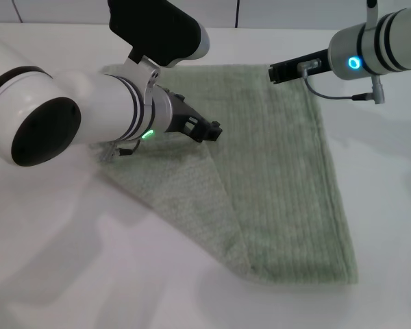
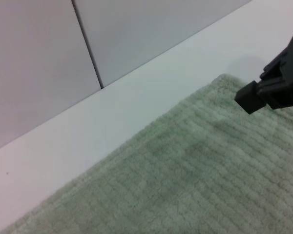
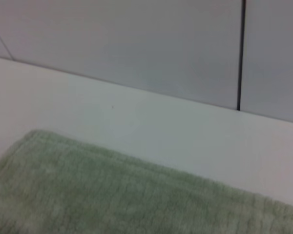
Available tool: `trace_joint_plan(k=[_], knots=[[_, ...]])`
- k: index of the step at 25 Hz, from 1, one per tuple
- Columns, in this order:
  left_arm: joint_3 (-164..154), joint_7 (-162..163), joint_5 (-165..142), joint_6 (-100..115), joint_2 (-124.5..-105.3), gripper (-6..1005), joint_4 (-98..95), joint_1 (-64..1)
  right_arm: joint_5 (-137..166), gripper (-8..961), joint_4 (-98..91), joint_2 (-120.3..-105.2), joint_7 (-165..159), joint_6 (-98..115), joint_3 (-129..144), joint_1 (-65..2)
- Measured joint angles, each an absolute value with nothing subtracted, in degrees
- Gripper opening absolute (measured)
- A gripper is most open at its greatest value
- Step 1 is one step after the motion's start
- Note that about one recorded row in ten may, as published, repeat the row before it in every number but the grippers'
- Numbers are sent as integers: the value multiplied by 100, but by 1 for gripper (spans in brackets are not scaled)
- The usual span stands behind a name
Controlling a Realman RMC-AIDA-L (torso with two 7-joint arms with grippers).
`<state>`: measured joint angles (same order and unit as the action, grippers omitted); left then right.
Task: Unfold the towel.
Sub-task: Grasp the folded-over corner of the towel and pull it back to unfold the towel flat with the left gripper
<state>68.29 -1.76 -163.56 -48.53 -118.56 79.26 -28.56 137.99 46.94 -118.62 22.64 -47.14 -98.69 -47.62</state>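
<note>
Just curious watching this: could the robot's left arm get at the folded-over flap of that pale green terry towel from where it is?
Probably yes. The left gripper hangs just above the pale green terry towel, beside the folded flap, with nothing between them.

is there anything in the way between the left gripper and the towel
Nothing visible. The left gripper hangs right over the towel, near the diagonal fold, with no object between them. The right gripper is off at the towel's far edge, out of the way. The table around the towel shows nothing else.

White table (image 1: 68,274); sage-green towel (image 1: 288,192) lies on it, partly folded.
</note>
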Motion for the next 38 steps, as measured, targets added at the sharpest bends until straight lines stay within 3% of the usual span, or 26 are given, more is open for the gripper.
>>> trace_joint_plan(k=[38], knots=[[6917, -181, -16542, -4861, -11848, 797, 8153, -2763, 13861, -2, 5334, -11874, 2285, -4929, -9921, -4371]])
